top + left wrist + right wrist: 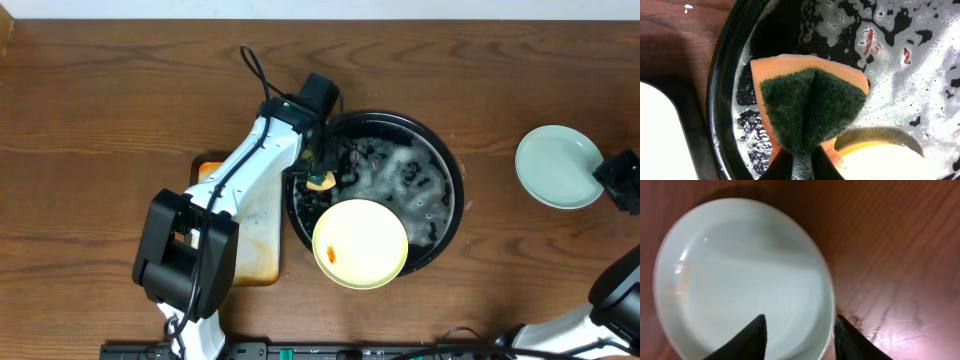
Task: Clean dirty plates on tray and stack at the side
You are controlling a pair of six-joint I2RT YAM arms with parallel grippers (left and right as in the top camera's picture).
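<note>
Left gripper (800, 161): my fingers are pinched tight on a sponge, at the upper left inside the pan in the overhead view.
Sponge (810, 107): an orange foam block with a dark green scouring face, folded where I squeeze it (the green side faces my wrist camera).
Tray (455, 178): a large round black shallow pan with a raised rim, centre of the overhead frame, wet and patched with white soap foam (415, 180).
Yellow plate (365, 240): a pale yellow round shallow plate lying in the lower part of the pan, its lower edge over the rim; a small orange smear (331, 256) sits at its lower left.
Green plate (740, 275): a pale mint-green round shallow plate, flat on the bare brown wood-grain tabletop (100, 100), at the right edge of the overhead frame and well apart from the pan.
Right gripper (800, 322): my fingers stand apart and grip nothing, with the green plate's near rim between them.
Rectangular tray (262, 245): black-rimmed, with an orange-stained white surface, just left of the pan, partly under my left arm.
</note>
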